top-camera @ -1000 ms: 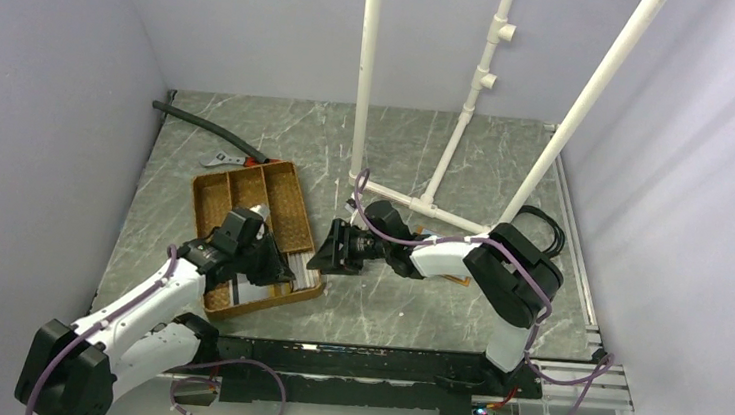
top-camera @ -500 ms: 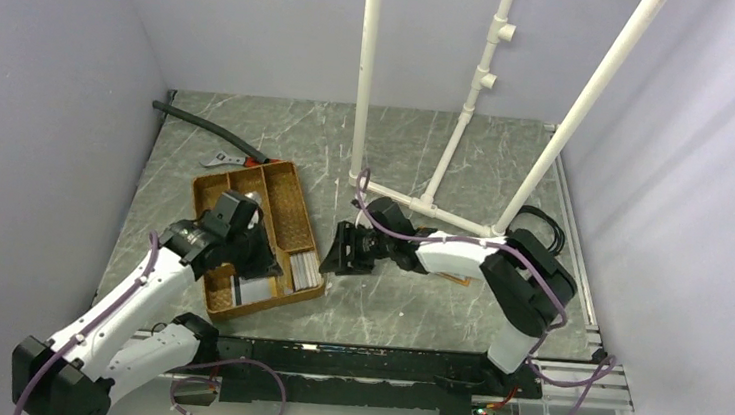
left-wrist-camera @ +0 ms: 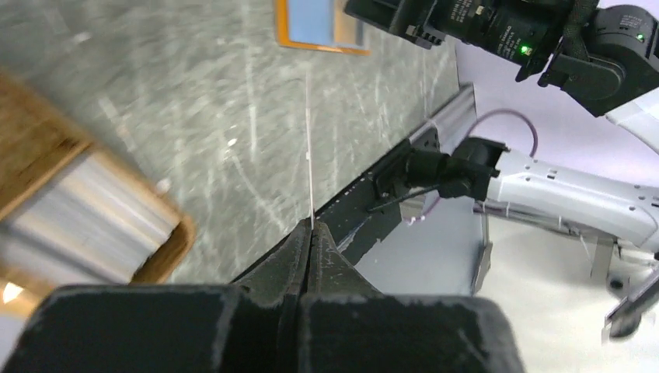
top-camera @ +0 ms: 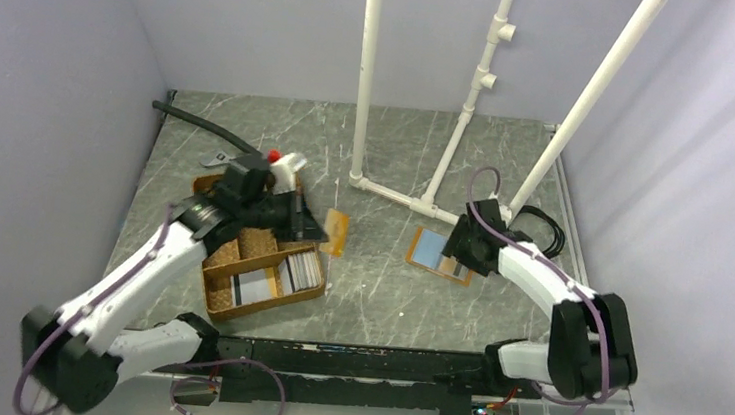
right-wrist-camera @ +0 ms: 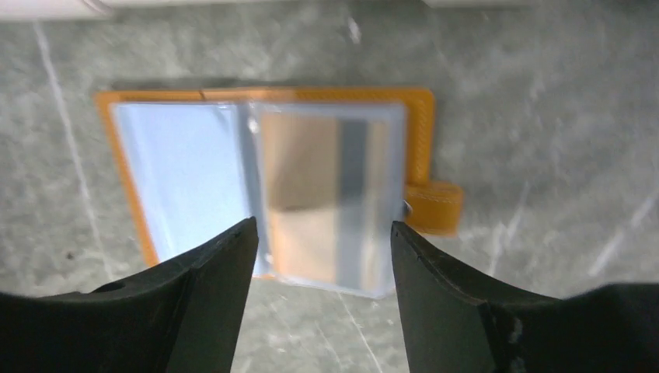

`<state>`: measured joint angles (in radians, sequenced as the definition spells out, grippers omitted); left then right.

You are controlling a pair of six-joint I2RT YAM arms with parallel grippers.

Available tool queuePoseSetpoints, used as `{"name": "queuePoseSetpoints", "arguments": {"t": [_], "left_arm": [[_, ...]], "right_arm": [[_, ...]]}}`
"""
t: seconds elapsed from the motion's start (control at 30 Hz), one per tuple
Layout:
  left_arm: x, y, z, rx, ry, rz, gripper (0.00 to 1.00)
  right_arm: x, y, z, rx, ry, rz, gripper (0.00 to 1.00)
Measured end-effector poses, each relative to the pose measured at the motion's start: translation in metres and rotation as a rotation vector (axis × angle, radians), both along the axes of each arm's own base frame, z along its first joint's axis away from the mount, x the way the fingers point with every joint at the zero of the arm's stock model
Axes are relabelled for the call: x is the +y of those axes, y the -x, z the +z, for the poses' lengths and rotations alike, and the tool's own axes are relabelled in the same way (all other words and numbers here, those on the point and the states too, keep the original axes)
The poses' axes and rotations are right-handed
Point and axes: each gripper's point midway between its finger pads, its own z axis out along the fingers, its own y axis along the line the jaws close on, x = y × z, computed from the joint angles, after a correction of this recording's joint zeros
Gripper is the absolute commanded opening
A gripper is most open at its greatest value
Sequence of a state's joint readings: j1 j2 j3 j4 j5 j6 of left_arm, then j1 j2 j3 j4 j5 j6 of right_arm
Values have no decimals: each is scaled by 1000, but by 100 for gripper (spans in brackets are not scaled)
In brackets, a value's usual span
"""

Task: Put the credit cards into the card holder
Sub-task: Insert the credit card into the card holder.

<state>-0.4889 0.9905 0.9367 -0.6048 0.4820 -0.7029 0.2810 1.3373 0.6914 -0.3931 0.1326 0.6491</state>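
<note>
Card holder [right-wrist-camera: 420,140] lies open under spread right pincer [right-wrist-camera: 322,230] — left pincer [left-wrist-camera: 312,229] pinches card [left-wrist-camera: 309,140] edge-on.

Desk [top-camera: 376,299], grey marbled. Carries: brown woven tray [top-camera: 264,307]; open card holder [top-camera: 430,249] well right of tray; black hose [top-camera: 195,122] behind tray; white pipe frame [top-camera: 399,197] right-rear of tray.

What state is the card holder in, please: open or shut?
Open: the card holder lies flat, clear sleeves spread face up, strap unfastened.
</note>
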Motion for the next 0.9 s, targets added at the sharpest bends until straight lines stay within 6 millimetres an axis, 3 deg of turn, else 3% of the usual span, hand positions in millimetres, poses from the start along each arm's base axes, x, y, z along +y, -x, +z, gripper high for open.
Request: {"name": "queuePoseSetpoints", "arguments": {"t": [0.1,0.17,0.27,0.33,0.53,0.9], "left_arm": [[-43,-12,-10,-9,9,-142,0],[-78,-19,-24,1,-1,-239,0],[-125,-31,-49,23,-5,-345,0],[-149,-39,-68,43,2,-390,0],[-189,-63,-118,87,-6,-431,0],[-222,-79,-159,140,27,-481,0]], "right_arm": [[-15,21,-4,11,21,-32,68],[-25,24,-4,-4,10,-69,66],[-50,24,-7,-7,6,-168,57],[-57,24,-10,-8,3,-192,47],[-41,19,-14,-25,-70,-123,41],[-27,12,-14,-61,-121,-67,35]]}}
